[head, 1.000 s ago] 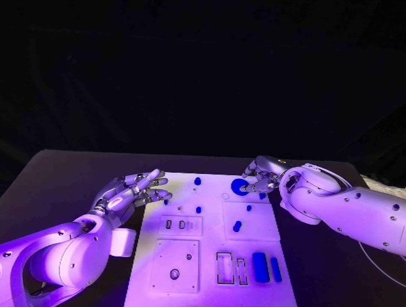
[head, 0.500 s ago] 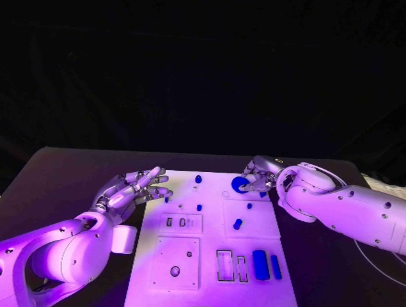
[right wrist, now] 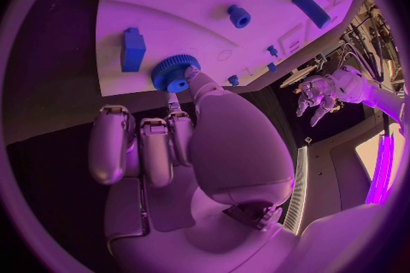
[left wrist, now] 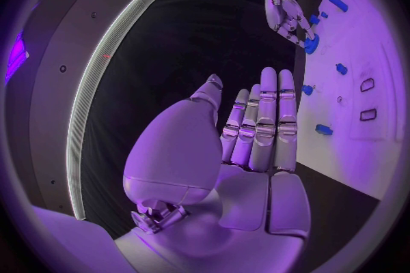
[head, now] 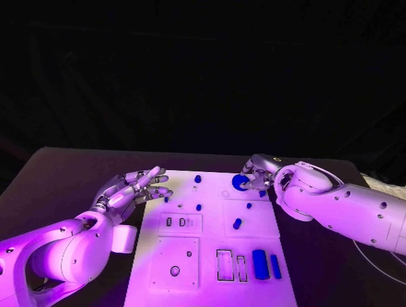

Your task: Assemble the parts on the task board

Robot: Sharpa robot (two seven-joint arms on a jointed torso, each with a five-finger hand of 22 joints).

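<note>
I have my right hand point(head: 258, 178) at the far right corner of the white rectangular task board point(head: 212, 256), and the round blue toothed gear point(right wrist: 175, 73) sits right at its fingertips: the thumb tip meets the gear's hub while the other fingers curl in beside it, so I judge the gear pinched and held, just above or against the board's far edge. From the wrist camera the gear lies straight ahead of the palm, its flat face turned toward me and its axis roughly along the thumb. A small blue rectangular block point(right wrist: 132, 48) stands just beside the gear, and a short blue cylindrical bush point(right wrist: 238, 16) lies further ahead on the board. My left hand point(head: 133, 190) hovers at the board's opposite edge, fingers apart and holding nothing, well apart from the gear, so the right is plainly the nearer. What I cannot make out is whether the gear is already seated on a peg or still clear of the board; my own thumb covers that contact, and the head view is too small there.
</note>
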